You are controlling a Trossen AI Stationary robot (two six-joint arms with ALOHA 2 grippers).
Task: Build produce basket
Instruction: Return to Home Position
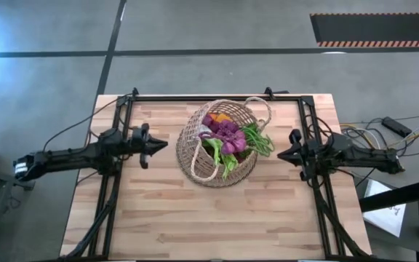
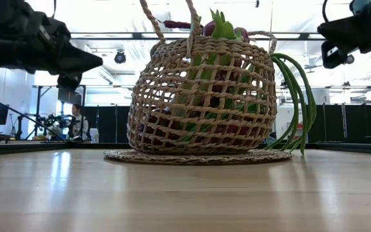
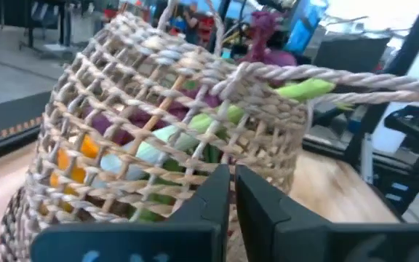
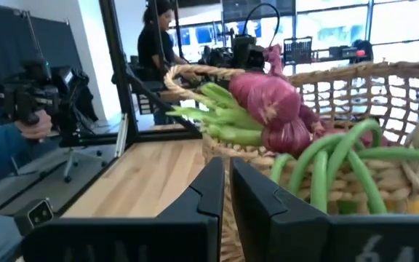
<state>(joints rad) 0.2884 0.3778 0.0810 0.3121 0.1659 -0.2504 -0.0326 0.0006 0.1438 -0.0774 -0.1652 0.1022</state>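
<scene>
The tan wicker basket [image 1: 220,142] stands upright at the table's middle, its bottom on a flat woven disc [image 2: 198,156]. Inside lies the produce: an orange pepper [image 1: 222,116], dark red onions [image 4: 271,98] and green stalks [image 4: 326,156] that droop over the rim on the right side. My left gripper [image 1: 164,144] hovers shut, level, a little left of the basket and pointing at it. My right gripper [image 1: 281,155] hovers shut, level, just right of the stalks. Neither touches anything.
Black frame rails [image 1: 115,167] run along the table's left and right sides under the arms. Bare wood [image 1: 209,218] lies between the basket and the near edge. Beyond the table, people [image 4: 155,44] stand in the room.
</scene>
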